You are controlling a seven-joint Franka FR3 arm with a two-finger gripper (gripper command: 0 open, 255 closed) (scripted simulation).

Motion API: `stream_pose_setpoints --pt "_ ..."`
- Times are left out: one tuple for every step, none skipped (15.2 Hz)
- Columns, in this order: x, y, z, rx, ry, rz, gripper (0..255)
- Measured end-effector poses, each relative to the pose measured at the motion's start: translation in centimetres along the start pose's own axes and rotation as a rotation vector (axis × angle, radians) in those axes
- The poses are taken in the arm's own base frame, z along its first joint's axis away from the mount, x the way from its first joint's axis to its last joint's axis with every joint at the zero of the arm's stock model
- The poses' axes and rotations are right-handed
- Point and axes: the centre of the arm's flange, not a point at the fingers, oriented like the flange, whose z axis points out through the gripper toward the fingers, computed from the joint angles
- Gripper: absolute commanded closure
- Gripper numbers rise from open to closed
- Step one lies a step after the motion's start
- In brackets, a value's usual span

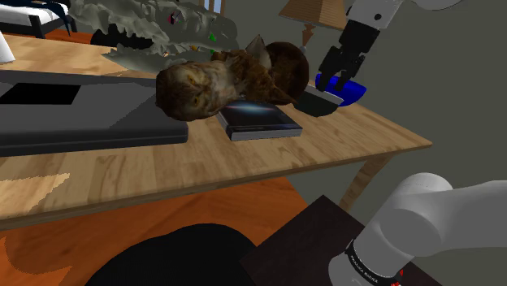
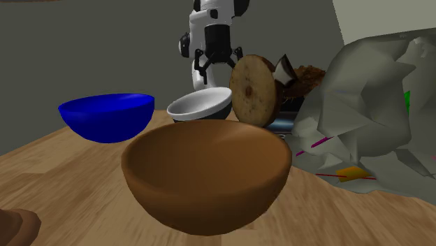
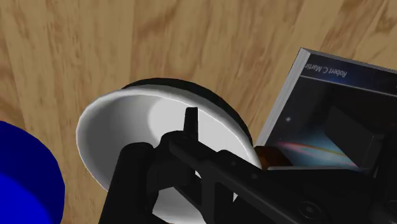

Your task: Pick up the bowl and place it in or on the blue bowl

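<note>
My gripper hangs from above and is open at the far rim of the white bowl, which is dark outside and tilted with its opening toward the camera. The blue bowl stands upright near it on the view's left, on the wood table. A brown bowl sits nearest the camera. Right of the white bowl a round brown disc stands on edge, then a grey crumpled mass.

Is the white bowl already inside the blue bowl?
No, the white bowl sits tilted beside the blue bowl, with a gap between them.
</note>
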Motion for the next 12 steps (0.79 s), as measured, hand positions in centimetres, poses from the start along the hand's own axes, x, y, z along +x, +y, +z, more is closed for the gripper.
stream_pose_setpoints --pt "0.0 0.0 0.0 0.0 0.0 0.0 0" --pt "0.5 0.0 0.0 0.0 0.001 -0.024 0" --pt "1.5 0.2 -0.3 -0.001 0.002 -0.061 0" --pt "2.7 0.3 -0.3 -0.002 0.003 -0.106 0" --pt "3.6 -0.2 -0.5 -0.003 0.003 -0.157 0" --pt "4.5 -0.6 -0.6 -0.003 0.004 -0.189 0" --pt "4.9 -0.6 -0.4 -0.004 0.004 -0.205 0" --pt "5.2 -0.6 -0.1 -0.004 0.005 -0.214 0" --pt "5.3 -0.6 0.3 -0.004 0.005 -0.218 0" --pt "5.4 -0.7 0.7 -0.004 0.005 -0.22 0" --pt "5.4 -0.6 1.3 -0.005 0.005 -0.221 0" --pt "5.3 -0.6 1.8 -0.005 0.005 -0.222 0"
